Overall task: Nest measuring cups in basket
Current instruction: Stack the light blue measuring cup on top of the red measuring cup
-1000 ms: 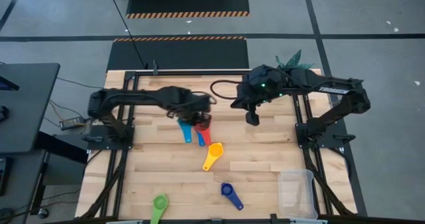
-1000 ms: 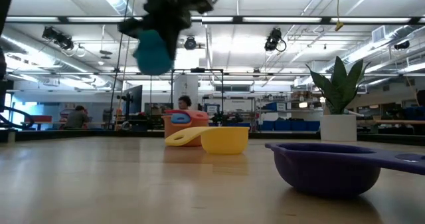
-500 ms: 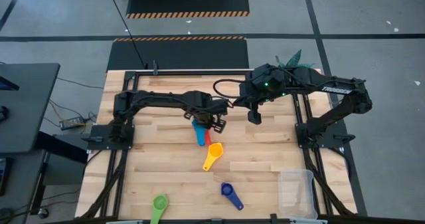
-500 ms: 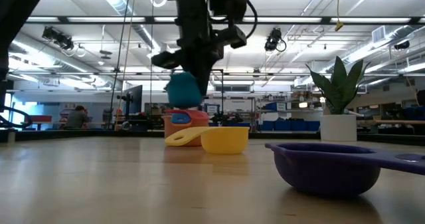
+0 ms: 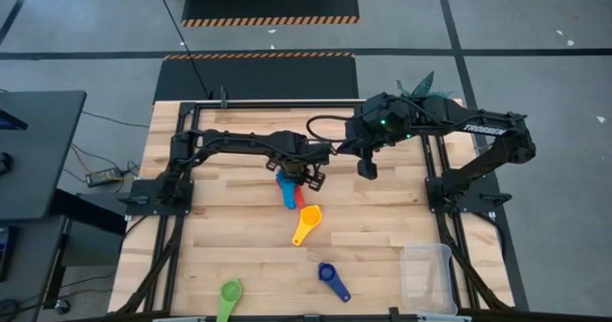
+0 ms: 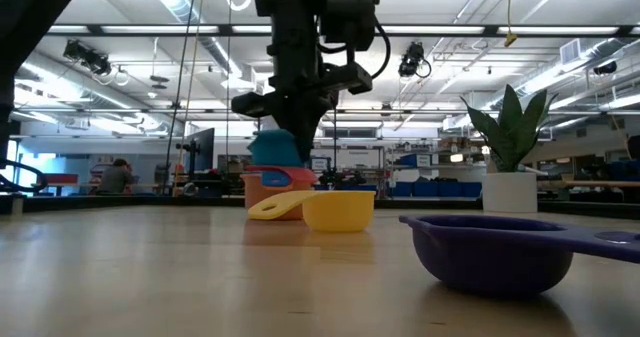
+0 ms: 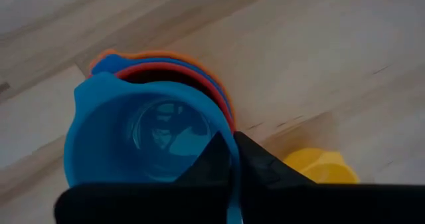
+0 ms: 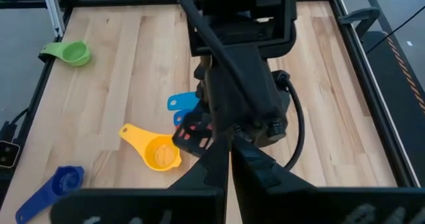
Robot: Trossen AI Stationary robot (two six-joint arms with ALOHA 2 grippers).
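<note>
— Where is the light blue cup [image 7: 149,141]?

— I see it seated in the red-and-orange stack [image 6: 272,189] mid-desk, my left gripper [image 5: 304,173] pinching its rim with narrow jaws.

— And the rest?

— Yellow cup [image 5: 306,225] just nearer; basket [image 5: 426,276] near right corner. Right gripper [image 5: 364,168] hovers beside, jaws closed, empty.

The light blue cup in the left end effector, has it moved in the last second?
Yes. In the low view the light blue cup has come down and rightward onto the orange cup, behind the unmoved yellow cup.
</note>
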